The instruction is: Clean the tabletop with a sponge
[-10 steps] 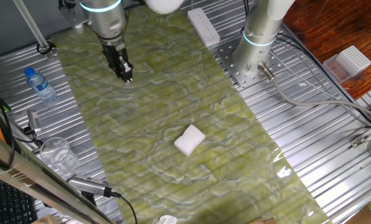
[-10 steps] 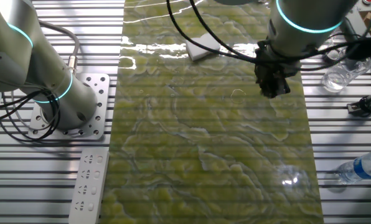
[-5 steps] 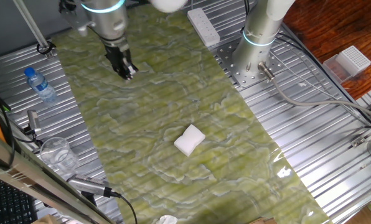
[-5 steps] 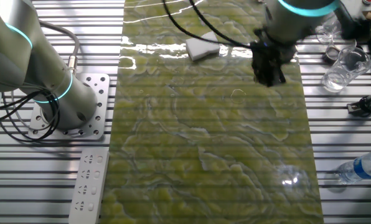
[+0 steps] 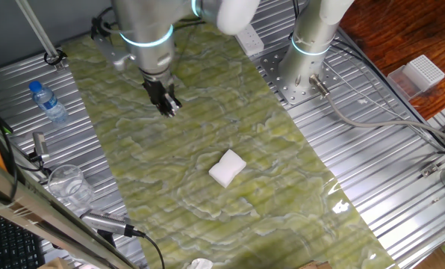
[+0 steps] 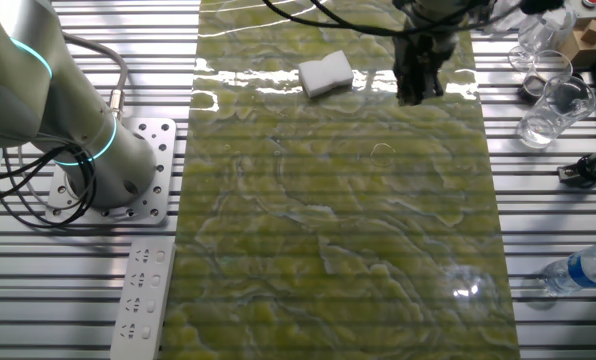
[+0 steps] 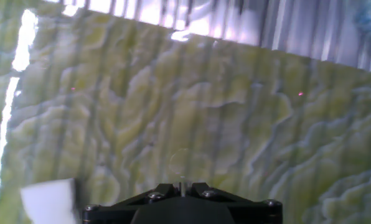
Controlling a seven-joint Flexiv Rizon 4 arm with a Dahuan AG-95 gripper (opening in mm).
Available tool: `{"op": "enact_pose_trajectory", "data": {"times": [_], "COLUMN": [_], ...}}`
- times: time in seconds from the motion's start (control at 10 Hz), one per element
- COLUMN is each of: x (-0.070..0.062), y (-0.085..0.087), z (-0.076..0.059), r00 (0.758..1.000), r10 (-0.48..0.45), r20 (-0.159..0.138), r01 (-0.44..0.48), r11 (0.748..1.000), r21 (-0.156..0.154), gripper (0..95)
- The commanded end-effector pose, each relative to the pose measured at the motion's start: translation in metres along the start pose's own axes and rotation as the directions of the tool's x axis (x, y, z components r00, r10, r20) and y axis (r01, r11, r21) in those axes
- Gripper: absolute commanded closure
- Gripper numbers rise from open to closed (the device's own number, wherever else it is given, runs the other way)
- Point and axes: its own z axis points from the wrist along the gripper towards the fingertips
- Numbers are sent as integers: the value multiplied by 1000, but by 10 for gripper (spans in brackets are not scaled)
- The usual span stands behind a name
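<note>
Hand view: big shiny green-yellow tabletop (image 7: 192,112) across the desk, with the small white sponge (image 7: 48,200) peeking in at the bottom left corner. Both fixed views: sponge (image 5: 227,167) flat on the green sheet and well apart from the pincer (image 5: 169,107), which hangs above the tabletop holding nothing, its two tips looking close together, though hard to be sure. Probably soft, light and squishy, so best pinched gently across two flat sides near the middle.
</note>
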Motion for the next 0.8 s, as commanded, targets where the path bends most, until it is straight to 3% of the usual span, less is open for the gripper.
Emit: {"op": "enact_pose_trajectory", "data": {"times": [0.1, 0.8], "x": [2, 2], "y": [-2, -2], "z": [0, 0], "r00": [996, 996], "r10": [-89, -92], "r20": [10, 11], "r01": [89, 92], "r11": [996, 996], "r21": [-1, -1], "gripper": [760, 760]}}
